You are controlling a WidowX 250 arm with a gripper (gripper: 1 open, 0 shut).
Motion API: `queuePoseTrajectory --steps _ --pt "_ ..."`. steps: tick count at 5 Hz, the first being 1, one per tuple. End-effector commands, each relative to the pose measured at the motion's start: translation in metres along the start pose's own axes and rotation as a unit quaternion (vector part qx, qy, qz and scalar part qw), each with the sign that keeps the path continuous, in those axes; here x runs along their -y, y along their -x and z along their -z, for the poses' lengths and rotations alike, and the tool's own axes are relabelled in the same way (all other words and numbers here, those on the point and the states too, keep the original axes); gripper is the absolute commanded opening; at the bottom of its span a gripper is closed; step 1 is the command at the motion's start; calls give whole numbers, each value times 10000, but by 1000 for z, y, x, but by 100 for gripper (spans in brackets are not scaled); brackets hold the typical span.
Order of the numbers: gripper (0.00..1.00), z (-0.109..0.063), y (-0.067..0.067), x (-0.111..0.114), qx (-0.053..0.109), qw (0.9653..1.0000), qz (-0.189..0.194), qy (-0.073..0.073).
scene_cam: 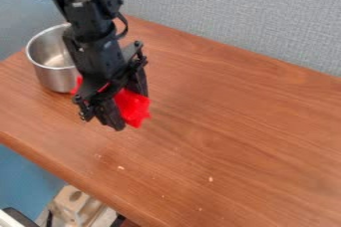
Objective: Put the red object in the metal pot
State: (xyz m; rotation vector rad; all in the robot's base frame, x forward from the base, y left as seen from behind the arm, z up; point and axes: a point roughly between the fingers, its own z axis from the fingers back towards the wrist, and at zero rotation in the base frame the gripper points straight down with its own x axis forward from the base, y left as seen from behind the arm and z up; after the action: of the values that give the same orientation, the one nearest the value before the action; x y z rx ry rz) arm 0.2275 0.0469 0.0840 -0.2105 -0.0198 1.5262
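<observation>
The red object is a bright red block gripped between the fingers of my black gripper, which points down at the wooden table. The gripper is shut on the block, and its lower end hangs just above the tabletop. The metal pot, round and shiny, stands at the table's back left, just left of and behind the arm. The arm hides part of the pot's right rim.
The table's front edge runs diagonally from the left down to the bottom middle, with a drop beyond it. A grey-blue wall stands behind the table. Some pale items sit below the table edge at the bottom.
</observation>
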Motion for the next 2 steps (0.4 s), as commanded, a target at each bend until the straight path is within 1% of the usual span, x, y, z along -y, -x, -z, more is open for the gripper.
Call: queuePoseTrajectory --steps 1,2 --pt "0 -10 -10 11 90 9996 -122 251" --pt "0 -9 -14 12 95 9994 -181 265"
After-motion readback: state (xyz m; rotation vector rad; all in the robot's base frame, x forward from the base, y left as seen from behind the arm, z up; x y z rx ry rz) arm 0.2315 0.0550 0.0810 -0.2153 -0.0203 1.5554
